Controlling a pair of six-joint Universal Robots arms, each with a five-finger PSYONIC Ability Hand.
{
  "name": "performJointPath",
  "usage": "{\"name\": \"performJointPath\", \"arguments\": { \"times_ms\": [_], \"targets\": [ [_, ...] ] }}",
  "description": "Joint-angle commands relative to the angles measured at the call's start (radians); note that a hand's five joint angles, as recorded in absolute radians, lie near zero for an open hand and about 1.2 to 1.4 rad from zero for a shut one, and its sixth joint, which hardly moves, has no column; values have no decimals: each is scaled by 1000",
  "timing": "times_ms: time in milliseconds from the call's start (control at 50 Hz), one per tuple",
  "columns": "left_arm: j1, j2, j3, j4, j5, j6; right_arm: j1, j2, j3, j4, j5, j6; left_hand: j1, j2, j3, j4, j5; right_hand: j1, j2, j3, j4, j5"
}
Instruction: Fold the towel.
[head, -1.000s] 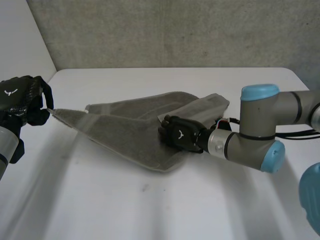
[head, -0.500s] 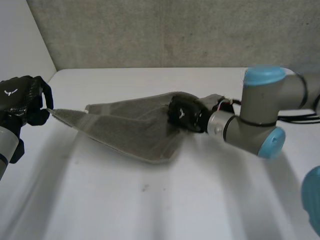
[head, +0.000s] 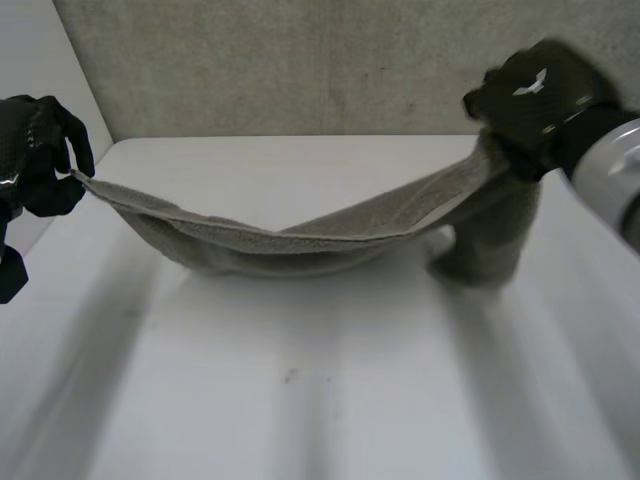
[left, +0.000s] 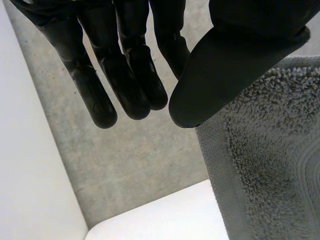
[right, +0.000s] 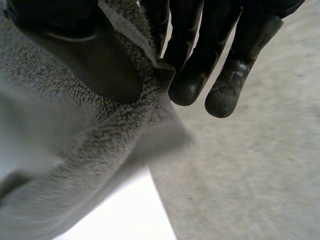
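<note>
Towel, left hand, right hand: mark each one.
towel (head: 270, 252): head view, sagging middle of the cloth.
left hand (head: 35, 158): head view, back of the hand.
right hand (head: 535, 100): head view, back of the hand.

You have a white table (head: 320, 400) in front of you, its far edge running along a grey wall (head: 300, 70). The top is plain and smooth. The grey towel (head: 270, 250) lies on it only in part. The sagging middle of the cloth rests on the table towards the far side, a little left of centre, while both ends rise clear of the surface. To your right, a hanging fold of the same towel comes down to the table; you cannot tell whether it touches. Nearer you, about mid-table, sits a small dark speck (head: 290, 376). In the left wrist view, a strip of the white table shows just beside the towel's edge.
</note>
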Motion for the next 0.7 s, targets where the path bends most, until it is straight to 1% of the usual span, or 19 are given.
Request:
{"name": "performJointPath", "arguments": {
  "times_ms": [20,100,140,200,240,260,300,340,360,400,420,460,480,500,520,560,580,620,700],
  "targets": [
    [-3,43,52,-152,73,1,-20,-142,22,155,-63,9,208,178,180,177,194,91,112,67,58,80],
    [-6,25,59,-159,73,1,-22,-94,38,212,-83,5,208,178,180,177,194,91,112,67,58,80],
    [-19,-71,67,-157,73,2,-20,39,30,255,-74,-21,208,178,180,177,194,91,112,67,58,80],
    [-30,-138,81,-157,73,2,-19,89,28,269,-71,-43,208,178,180,177,194,91,112,67,58,80],
    [-67,-287,128,-157,64,2,-17,182,15,279,-66,-96,208,178,180,177,194,91,112,67,58,80],
    [-67,-288,128,-157,64,2,-17,182,15,280,-66,-96,208,178,180,177,194,91,112,67,58,80],
    [-114,-468,231,-162,57,5,-14,289,-53,278,-72,-107,208,178,180,177,194,91,112,67,58,80],
    [-134,-548,301,-166,53,7,-9,350,-111,275,-72,-103,208,178,180,177,194,91,112,67,58,80],
    [-135,-549,302,-166,53,7,-9,351,-111,275,-72,-103,208,178,180,177,194,91,112,67,58,80],
    [-157,-659,453,-179,32,13,-2,449,-270,255,-72,-83,208,178,180,177,194,91,112,67,58,80],
    [-158,-659,454,-179,31,13,-2,449,-271,255,-72,-83,208,178,180,177,194,91,112,67,58,80],
    [-162,-714,632,-179,-10,13,11,518,-472,205,-72,-26,208,178,180,177,194,91,112,67,58,80],
    [-162,-715,633,-179,-10,13,11,518,-473,204,-72,-26,208,178,180,177,194,91,112,67,58,80],
    [-162,-730,727,-179,-34,12,15,541,-575,159,-74,8,208,178,180,177,194,91,112,67,58,80],
    [-162,-730,728,-179,-35,12,15,541,-576,158,-74,8,208,178,180,177,194,91,112,67,58,80],
    [-164,-742,915,-176,-96,5,18,550,-729,29,-68,86,208,178,180,177,194,91,112,67,58,80],
    [-164,-742,915,-176,-96,5,18,550,-729,28,-68,86,208,178,180,177,194,91,112,67,58,80],
    [-165,-742,1056,-168,-146,-4,18,527,-774,-90,-34,147,208,178,180,177,194,91,112,67,58,80],
    [-165,-739,1136,-165,-177,-8,18,477,-759,-132,-2,177,208,178,180,177,194,91,112,67,58,80]
  ]
}}
